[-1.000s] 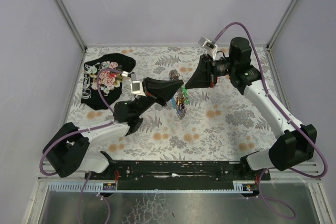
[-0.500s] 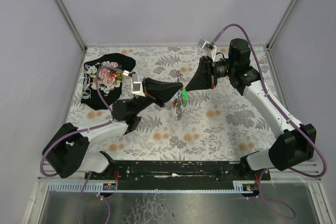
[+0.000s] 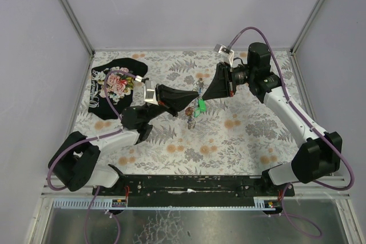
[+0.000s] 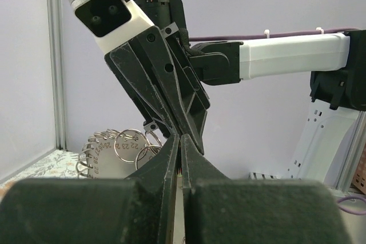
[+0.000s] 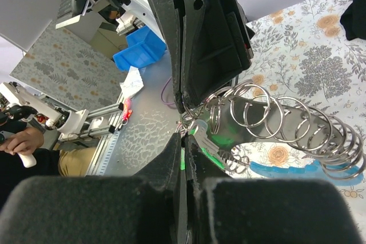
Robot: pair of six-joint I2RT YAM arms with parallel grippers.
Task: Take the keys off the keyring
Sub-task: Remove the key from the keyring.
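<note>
- Top view: left fingers (image 3: 178,101) and right fingers (image 3: 210,91) meet tip to tip above the middle of the bench (image 3: 246,135). The keys (image 3: 196,110) hang just below that meeting point, at 4 o'clock from the left tips and 7 o'clock from the right. The bundle's long axis runs roughly 12 to 6. Neither arm is nearer than the other.
- Left wrist view: the left fingers are pressed flat together. I cannot tell whether any wire is caught between them. The right tips come down from 12 o'clock and touch them. The keyring (image 4: 128,146), a stack of split rings, sits at 9 o'clock, just beside the tips.
- Right wrist view: the right fingers are almost closed, with a sliver of green between them. I judge they are nipping a green-headed key. The rings trail away toward 3 o'clock, with a pale-blue fob (image 5: 286,170) under them.
- Judgement: the key has to travel along the ring wire, so the pull should follow that row, not cross it.
</note>
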